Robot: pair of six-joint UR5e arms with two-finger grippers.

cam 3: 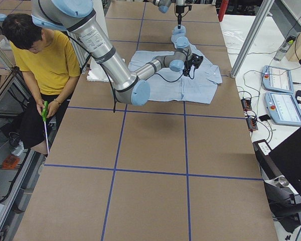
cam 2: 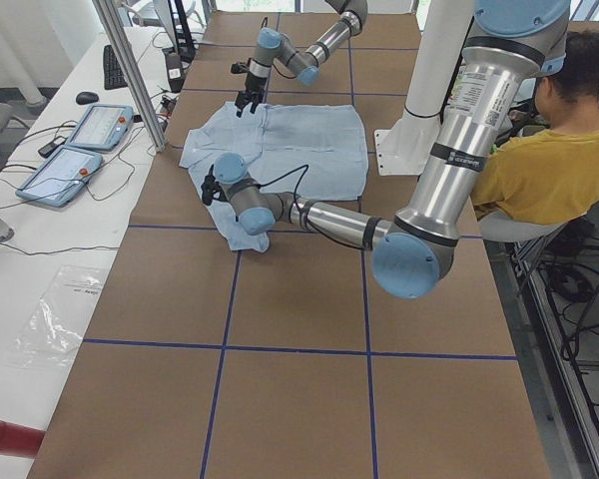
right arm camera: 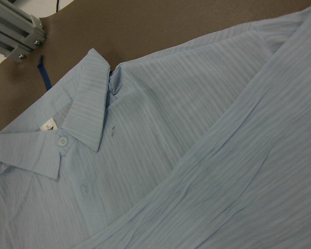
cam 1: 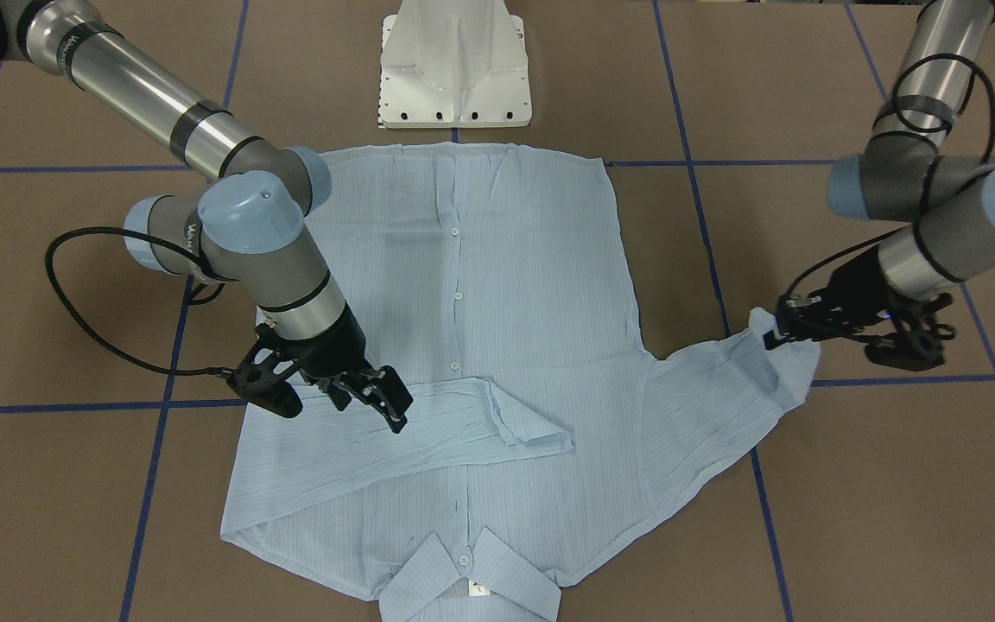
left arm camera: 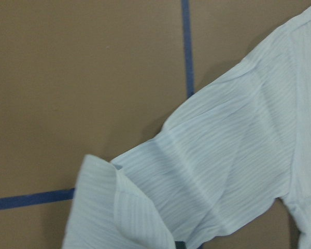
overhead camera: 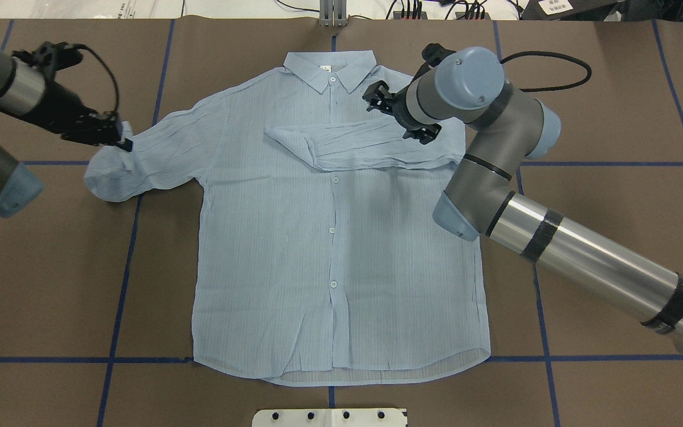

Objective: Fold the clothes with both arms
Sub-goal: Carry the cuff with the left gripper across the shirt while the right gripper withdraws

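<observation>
Overhead exterior: at frame left, the left gripper [overhead camera: 121, 137] is pinching the sleeve [overhead camera: 158, 155] of the crinkled striped shirt [overhead camera: 329, 249]; the right gripper [overhead camera: 401, 116] is hovering, fingers spread.

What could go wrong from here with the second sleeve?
The left claw pinches only the edge of the cuff of the shirt, so it might slip mid-fold. The right claw hangs open just above the folded sleeve; it could snag and drag it.
</observation>
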